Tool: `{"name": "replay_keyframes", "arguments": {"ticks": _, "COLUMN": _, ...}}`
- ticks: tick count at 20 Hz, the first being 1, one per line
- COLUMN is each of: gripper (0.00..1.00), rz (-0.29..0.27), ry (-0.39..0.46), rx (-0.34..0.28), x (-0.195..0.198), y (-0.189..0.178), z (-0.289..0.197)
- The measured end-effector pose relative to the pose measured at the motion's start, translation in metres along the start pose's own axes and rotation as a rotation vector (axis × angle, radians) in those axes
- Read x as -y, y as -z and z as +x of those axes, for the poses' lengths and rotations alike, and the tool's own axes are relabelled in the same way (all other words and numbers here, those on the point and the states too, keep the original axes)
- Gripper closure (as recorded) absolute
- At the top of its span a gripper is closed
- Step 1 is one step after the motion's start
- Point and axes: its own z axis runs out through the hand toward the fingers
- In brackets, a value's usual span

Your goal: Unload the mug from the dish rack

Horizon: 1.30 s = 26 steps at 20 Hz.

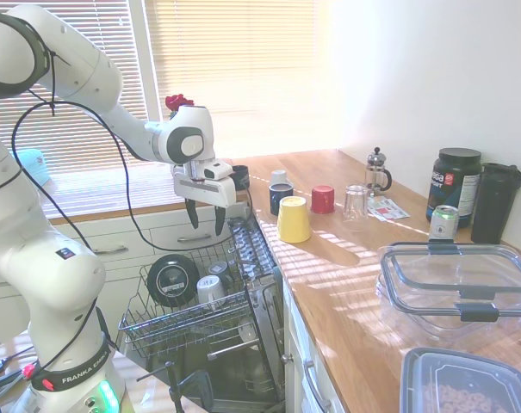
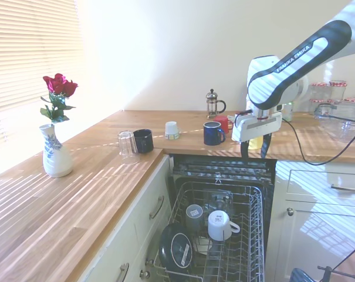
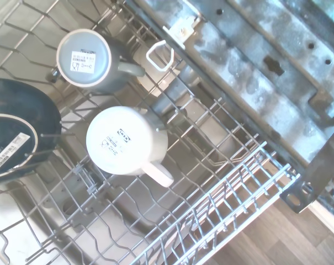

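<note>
Hovering over the dish rack, my hand is released and empty.
I see a dark plate in the rack, then the mug upside down, a grey mug just beside it.

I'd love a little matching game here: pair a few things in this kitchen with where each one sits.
Things:
1. small white glossy mug
2. yellow plastic cup
3. red roses in a white vase
4. robot's pincer

Places:
A. upside down on the wooden counter
B. hanging open above the rack
C. upside down in the grey wire dish rack
D. by the window blinds

Pairs: 1-C, 2-A, 3-D, 4-B
</note>
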Motion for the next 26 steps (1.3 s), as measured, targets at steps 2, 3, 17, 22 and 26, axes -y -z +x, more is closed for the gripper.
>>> {"name": "replay_keyframes", "arguments": {"ticks": 2, "gripper": 0.00, "rz": -0.002, "ry": 0.001, "rx": 0.002, "x": 0.000, "y": -0.001, "z": 0.000}}
{"name": "replay_keyframes", "arguments": {"ticks": 3, "gripper": 0.00, "rz": -0.005, "ry": 0.009, "rx": 0.004, "x": 0.002, "y": -0.003, "z": -0.003}}
{"name": "replay_keyframes", "arguments": {"ticks": 17, "gripper": 0.00, "rz": -0.072, "ry": 0.330, "rx": -0.033, "x": 0.040, "y": -0.124, "z": -0.081}}
{"name": "replay_keyframes", "arguments": {"ticks": 22, "gripper": 0.00, "rz": -0.110, "ry": 0.454, "rx": -0.034, "x": 0.059, "y": -0.166, "z": -0.072}}
{"name": "replay_keyframes", "arguments": {"ticks": 26, "gripper": 0.00, "rz": -0.134, "ry": 0.531, "rx": -0.041, "x": 0.079, "y": -0.191, "z": -0.059}}
